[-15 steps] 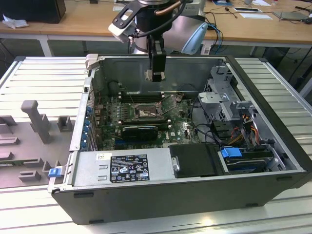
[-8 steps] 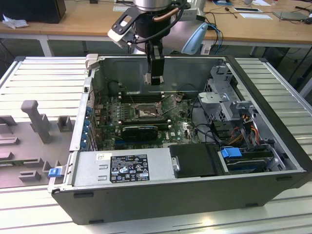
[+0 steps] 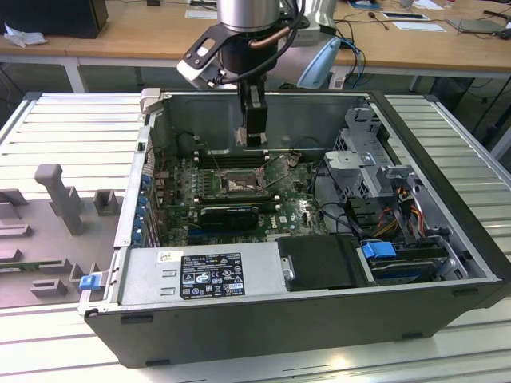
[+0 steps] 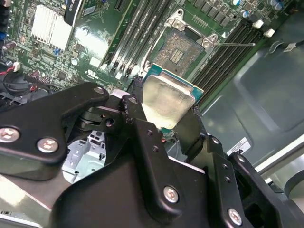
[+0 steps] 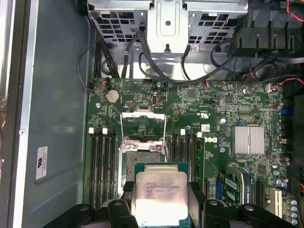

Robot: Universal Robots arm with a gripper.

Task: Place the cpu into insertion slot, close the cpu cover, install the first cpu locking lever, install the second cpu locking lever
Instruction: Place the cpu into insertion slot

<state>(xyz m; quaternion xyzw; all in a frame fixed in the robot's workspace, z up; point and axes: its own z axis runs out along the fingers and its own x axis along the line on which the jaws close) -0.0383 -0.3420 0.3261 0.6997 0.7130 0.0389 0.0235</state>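
Note:
My gripper hangs inside the open computer case, above the green board and a little behind the insertion slot. It is shut on the cpu, a flat silvery square with a green rim, clamped by its edges between the two black fingers. In the first wrist view the cpu partly covers the insertion slot beneath it. The cpu cover stands swung open beyond the slot. In the second wrist view the slot's dark pin field lies bare, with a thin lever rod beside it.
Long black memory slots flank the socket on both sides. A metal drive cage with cables fills the case at the exterior view's right, and a power supply sits at the front. A grey fixture stands outside the case at the left.

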